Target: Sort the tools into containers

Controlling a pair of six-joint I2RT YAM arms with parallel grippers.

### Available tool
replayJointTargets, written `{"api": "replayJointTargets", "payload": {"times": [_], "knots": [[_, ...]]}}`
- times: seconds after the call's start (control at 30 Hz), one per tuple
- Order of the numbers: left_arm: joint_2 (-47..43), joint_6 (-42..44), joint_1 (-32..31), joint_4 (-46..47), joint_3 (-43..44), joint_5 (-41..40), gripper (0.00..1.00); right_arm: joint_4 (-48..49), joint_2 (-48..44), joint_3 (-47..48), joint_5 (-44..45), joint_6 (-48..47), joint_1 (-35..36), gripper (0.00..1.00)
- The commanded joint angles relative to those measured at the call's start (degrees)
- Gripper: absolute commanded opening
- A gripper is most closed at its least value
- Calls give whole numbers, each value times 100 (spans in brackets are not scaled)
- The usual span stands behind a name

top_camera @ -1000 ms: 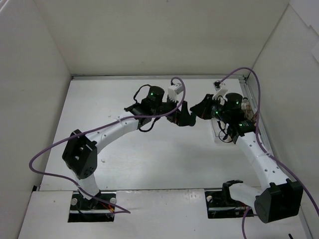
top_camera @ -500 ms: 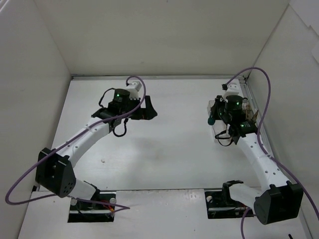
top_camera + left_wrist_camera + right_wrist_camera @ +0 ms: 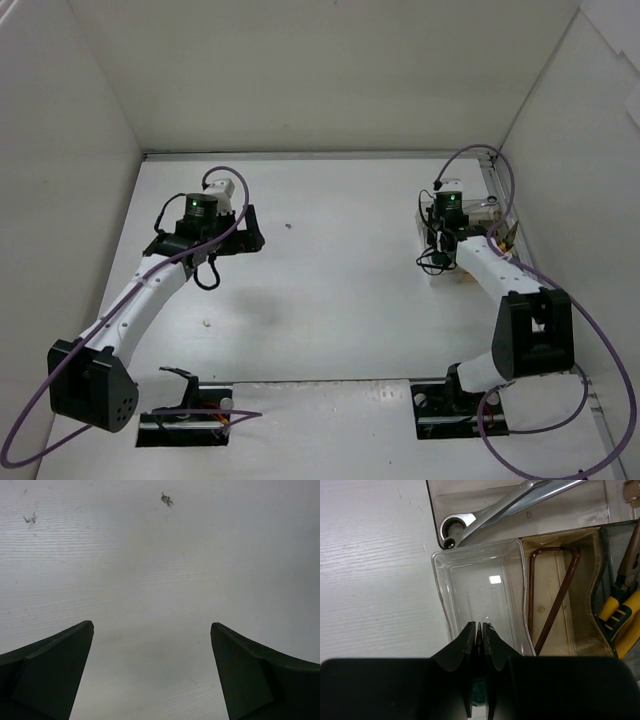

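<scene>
A white table point(image 3: 330, 290) with a faint wood-grain texture fills the floor of a box of plain white walls point(image 3: 320, 70) that rise from its far, left and right edges. A small dark speck point(image 3: 288, 225) lies alone on the table, left of centre and toward the far edge; it is too small to identify. A paler speck point(image 3: 205, 323) sits nearer the near-left corner, well apart from the first. Faint grey scuff marks point(image 3: 30, 518) show on the surface in the left wrist view. A metal rail point(image 3: 497, 185) runs along the right edge from the far-right corner. A separate white board point(image 3: 330, 430) lies along the near edge.
</scene>
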Motion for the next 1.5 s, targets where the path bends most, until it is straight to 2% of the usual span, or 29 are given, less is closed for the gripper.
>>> {"api": "replayJointTargets", "payload": {"times": [0.0,0.13,0.2,0.23,0.3,0.33,0.47,0.5,0.57,0.6,0.63,0.67,0.9,1.07,1.23,1.47], "knots": [[-413,296,145,-118,22,-267,100,613,256,183,331,-121,-65,0],[-598,305,199,-259,-101,-495,100,693,591,226,173,-112,-144,0],[-773,287,260,-277,-189,-557,100,710,714,226,120,-86,-153,7],[-826,287,312,-277,-224,-610,100,728,741,218,85,-68,-144,17],[-975,305,374,-321,-242,-706,100,719,759,235,-55,-68,-144,24],[-1020,305,375,-347,-242,-742,100,728,741,227,-82,-50,-153,32],[-1353,235,375,-417,-391,-1093,100,667,330,218,-134,55,-153,46],[-1476,173,375,-383,-461,-1442,100,640,172,200,-152,90,-153,50],[-1791,147,375,-321,-690,-1725,100,509,-301,217,-231,230,-136,68],[-1915,138,427,-312,-795,-2049,100,447,-470,235,-275,266,-144,85],[-2003,146,427,-321,-831,-2182,100,377,-628,261,-327,344,-153,94],[-2231,146,427,-390,-848,-2332,100,246,-943,296,-450,389,-144,98],[-3111,287,427,-681,-927,-3456,100,-80,-2588,-133,-924,793,-153,98],[-3674,296,427,-865,-1130,-3634,100,-510,-3624,-441,-1549,828,-144,98],[-3902,226,427,-1129,-1156,-3730,100,-845,-4109,-537,-1576,829,162,98],[-3938,357,427,-682,-1393,-3792,100,-880,-4418,-793,-1181,750,629,98]]}}
